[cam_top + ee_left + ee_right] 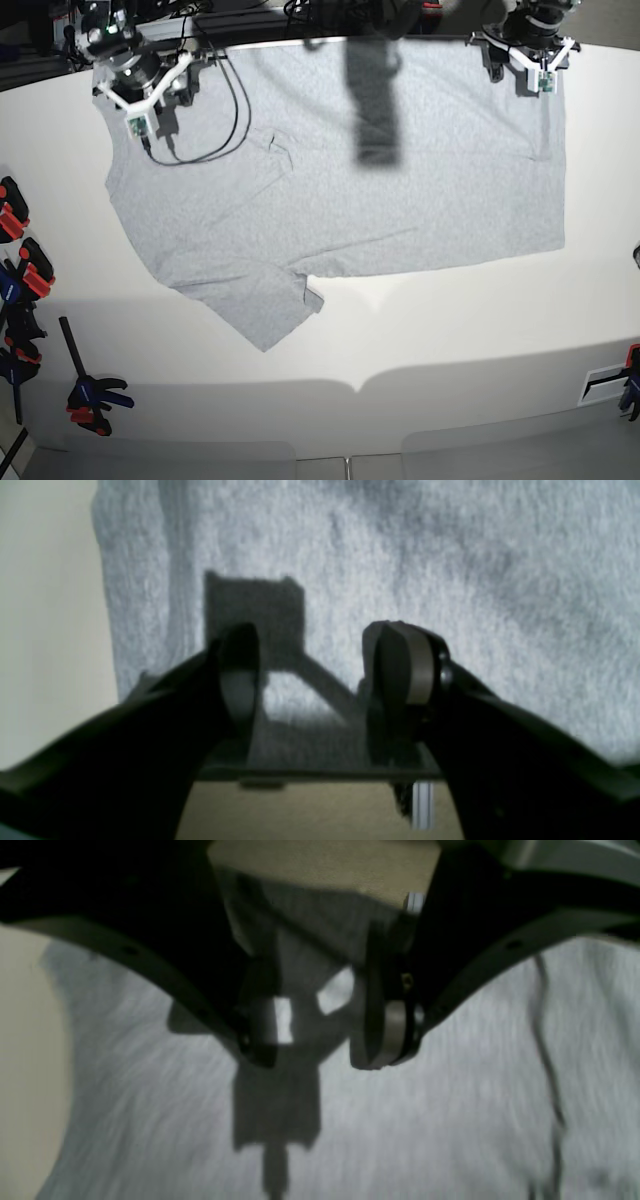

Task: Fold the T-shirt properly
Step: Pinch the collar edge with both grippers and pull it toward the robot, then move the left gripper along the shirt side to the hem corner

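The light grey T-shirt [400, 200] lies spread flat on the white table [450, 340], plain side up, with one sleeve [265, 310] pointing toward the front edge. My left gripper [522, 72] hovers over the shirt's far right corner. In the left wrist view the left gripper [315, 645] is open well above the T-shirt [450, 555] near its edge, holding nothing. My right gripper [140, 95] is at the far left corner. In the right wrist view the right gripper [320, 1055] is open over the T-shirt [425, 1130], gripping no cloth.
A black cable [215, 130] loops over the shirt near the right arm. Several red and black clamps [20, 250] and a blue one [92, 395] lie along the table's left edge. A dark shadow [375, 100] falls across the shirt's top.
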You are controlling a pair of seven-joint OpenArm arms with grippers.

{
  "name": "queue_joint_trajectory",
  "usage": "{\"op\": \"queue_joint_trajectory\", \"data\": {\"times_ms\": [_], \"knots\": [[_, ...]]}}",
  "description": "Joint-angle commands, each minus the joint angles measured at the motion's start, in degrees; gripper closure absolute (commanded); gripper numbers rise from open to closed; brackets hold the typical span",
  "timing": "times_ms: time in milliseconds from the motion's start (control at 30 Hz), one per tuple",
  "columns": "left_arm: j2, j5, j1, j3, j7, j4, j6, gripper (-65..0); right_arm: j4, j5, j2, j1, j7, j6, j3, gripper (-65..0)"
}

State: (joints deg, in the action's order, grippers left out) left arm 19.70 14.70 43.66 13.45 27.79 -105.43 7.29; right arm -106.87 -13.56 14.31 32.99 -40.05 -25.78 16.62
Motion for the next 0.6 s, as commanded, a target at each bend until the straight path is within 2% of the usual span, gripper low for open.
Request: {"op": "queue_joint_trajectory", "data": {"times_ms": [0,267,367,433,500,567], "knots": [[0.3,-0.1,0.8,0.1,0.1,-1.9,0.0,-35.0,-1.1,-0.3,0.6,-0.6,1.3,-0.4,0.2,-28.0],[0.3,-0.8,0.8,0.1,-0.7,-9.8,0.0,-35.0,-1.1,-0.4,0.6,-4.5,1.7,-0.4,0.2,-28.0],[0.3,-5.5,0.8,0.1,-0.9,-11.5,-0.5,-35.0,-1.1,-0.4,0.6,-5.7,1.3,-0.4,0.2,-28.1],[0.4,-8.9,0.3,0.1,-1.0,-12.0,-2.7,-35.0,-1.1,-0.4,0.6,-6.6,1.1,-0.4,0.2,-28.1],[0.9,-11.6,-1.3,0.1,1.8,-12.0,-3.6,-35.0,-1.1,-0.6,0.6,-7.2,0.7,-0.4,0.2,-29.9],[1.9,-11.7,-3.6,0.1,5.0,-12.0,-3.6,-35.0,-1.1,-0.6,0.6,-7.9,-1.4,-0.5,0.2,-34.6]]}}
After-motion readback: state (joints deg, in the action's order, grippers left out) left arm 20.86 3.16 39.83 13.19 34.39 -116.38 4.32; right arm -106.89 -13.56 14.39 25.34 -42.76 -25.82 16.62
